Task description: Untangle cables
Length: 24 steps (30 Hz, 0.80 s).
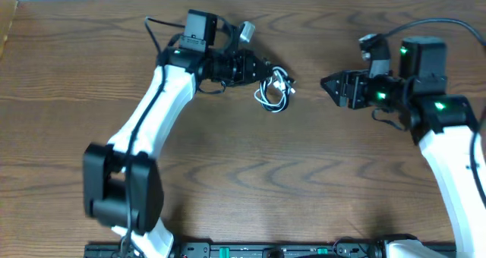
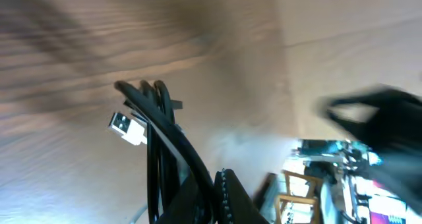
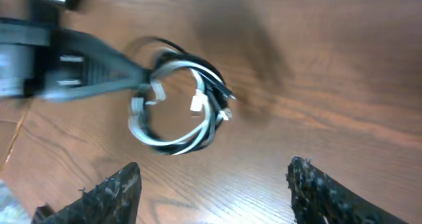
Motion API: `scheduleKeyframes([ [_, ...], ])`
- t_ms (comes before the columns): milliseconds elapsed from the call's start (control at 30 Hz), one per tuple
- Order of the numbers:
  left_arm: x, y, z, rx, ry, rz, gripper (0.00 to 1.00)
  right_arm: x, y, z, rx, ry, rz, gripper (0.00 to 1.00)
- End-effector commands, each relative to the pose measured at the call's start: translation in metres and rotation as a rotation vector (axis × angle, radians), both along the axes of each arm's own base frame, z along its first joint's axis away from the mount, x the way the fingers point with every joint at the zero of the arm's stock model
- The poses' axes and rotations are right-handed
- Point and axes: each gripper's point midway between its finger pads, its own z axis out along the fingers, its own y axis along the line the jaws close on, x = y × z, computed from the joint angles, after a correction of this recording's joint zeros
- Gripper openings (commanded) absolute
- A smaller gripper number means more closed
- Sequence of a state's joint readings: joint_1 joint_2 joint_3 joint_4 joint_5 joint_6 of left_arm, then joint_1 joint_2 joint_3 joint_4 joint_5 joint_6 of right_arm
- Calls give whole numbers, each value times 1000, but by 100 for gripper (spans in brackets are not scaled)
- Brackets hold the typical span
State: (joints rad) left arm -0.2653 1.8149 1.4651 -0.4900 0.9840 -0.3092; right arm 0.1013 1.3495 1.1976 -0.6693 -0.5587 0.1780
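- Two cables [image 1: 275, 89], one white and one black, hang coiled together in the air from my left gripper.
- My left gripper [image 1: 265, 67] is clamped on their near edge.
- My right gripper [image 1: 326, 83] stands open, near them but not touching.

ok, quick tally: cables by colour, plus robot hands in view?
white cable: 1
black cable: 1
robot hands: 2 (left hand, right hand)
Total: 4
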Motion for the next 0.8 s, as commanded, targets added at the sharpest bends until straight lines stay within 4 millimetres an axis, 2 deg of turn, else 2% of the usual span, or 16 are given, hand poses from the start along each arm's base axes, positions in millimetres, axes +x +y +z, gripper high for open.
scheduleKeyframes([
  [0,-17,-5,44,-100,-45,-60,8,6,18,-10,31,40,43,59],
  [167,-24,-3,64,-124,-24,-32,8,16,38,-24,57,68,64,54],
  [267,-25,-3,66,-128,-9,-24,8,23,53,-28,98,91,52,46],
  [333,-25,-3,66,-128,-9,-23,7,24,67,-30,121,103,64,46],
  [433,-24,-3,66,-125,-11,-21,8,20,88,-36,139,132,86,54],
  [533,-24,-3,66,-126,-15,-21,7,17,100,-45,150,182,76,60],
  [767,-24,-3,67,-128,-12,-19,7,10,118,-85,154,356,24,64],
])
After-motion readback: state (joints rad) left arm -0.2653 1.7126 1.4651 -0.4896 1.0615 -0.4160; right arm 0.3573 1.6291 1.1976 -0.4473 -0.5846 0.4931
